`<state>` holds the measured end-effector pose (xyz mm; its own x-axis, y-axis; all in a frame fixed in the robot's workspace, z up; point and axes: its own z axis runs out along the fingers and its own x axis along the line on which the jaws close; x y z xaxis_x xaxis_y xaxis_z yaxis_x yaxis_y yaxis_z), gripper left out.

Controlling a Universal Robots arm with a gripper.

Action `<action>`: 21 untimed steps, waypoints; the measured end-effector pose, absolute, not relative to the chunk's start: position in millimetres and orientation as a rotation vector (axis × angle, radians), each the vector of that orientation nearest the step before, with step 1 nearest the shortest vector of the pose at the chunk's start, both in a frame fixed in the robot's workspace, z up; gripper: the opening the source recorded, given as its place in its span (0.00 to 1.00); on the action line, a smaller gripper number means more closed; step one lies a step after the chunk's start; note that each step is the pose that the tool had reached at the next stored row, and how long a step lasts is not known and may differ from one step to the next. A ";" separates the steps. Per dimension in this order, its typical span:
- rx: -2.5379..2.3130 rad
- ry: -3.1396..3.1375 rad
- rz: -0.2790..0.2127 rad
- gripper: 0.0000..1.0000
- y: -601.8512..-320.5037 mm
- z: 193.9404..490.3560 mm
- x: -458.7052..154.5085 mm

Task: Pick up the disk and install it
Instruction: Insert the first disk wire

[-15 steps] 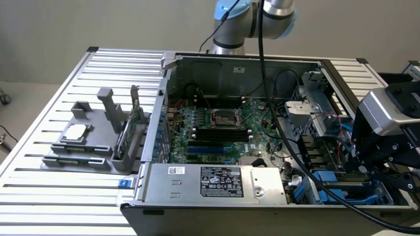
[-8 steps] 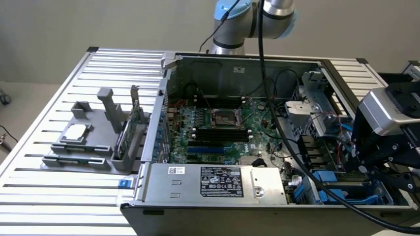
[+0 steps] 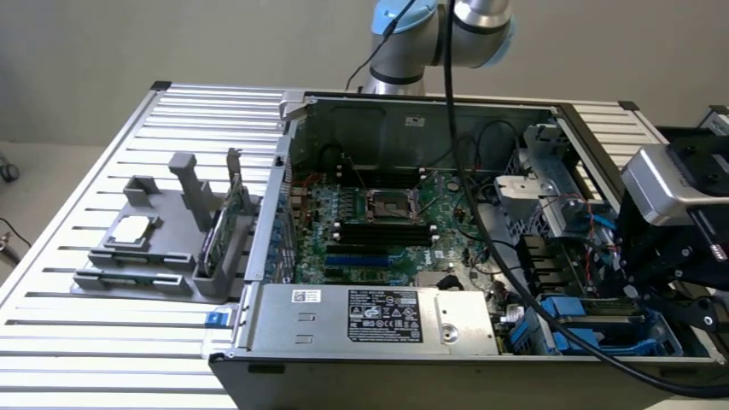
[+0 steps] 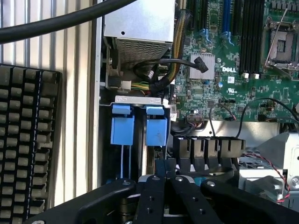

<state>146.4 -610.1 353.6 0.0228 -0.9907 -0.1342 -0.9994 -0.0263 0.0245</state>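
The circuit board (image 3: 376, 201) was green with black slots (image 3: 387, 232). The power supply box (image 3: 324, 323) was silver with a white label (image 3: 384, 313). The two drive handles (image 4: 122, 130) were blue. The table (image 3: 102, 342) was pale silver with parallel ribs. The holder (image 3: 154, 248) was grey. The cable (image 4: 60, 21) and gripper (image 4: 164, 164) were black

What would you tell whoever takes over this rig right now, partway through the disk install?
End effector: shut, at the drive bay corner of the open computer case; I cannot tell whether it grips anything.
Things: two blue carriers stand side by side in the bay; which, if either, frames the disk is unclear.
Done: arm is at the bay.
Left: a seated disk is not confirmed.
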 end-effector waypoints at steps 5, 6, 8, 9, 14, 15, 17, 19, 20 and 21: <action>-2.130 2.191 0.173 0.11 -610.1 358.3 146.4; -2.118 2.201 0.173 0.11 -610.1 359.2 146.4; -2.093 2.223 0.172 0.11 -610.1 360.9 146.4; -2.080 2.234 0.172 0.11 -610.1 361.8 146.4; -2.012 2.290 0.169 0.11 -610.1 365.9 146.4; -1.998 2.302 0.168 0.11 -610.1 366.7 146.4; -1.968 2.325 0.167 0.11 -610.1 368.2 146.4; -1.939 2.347 0.165 0.11 -610.1 369.7 146.4; -1.925 2.358 0.165 0.11 -610.1 370.4 146.4; -1.911 2.369 0.164 0.11 -610.1 371.1 146.4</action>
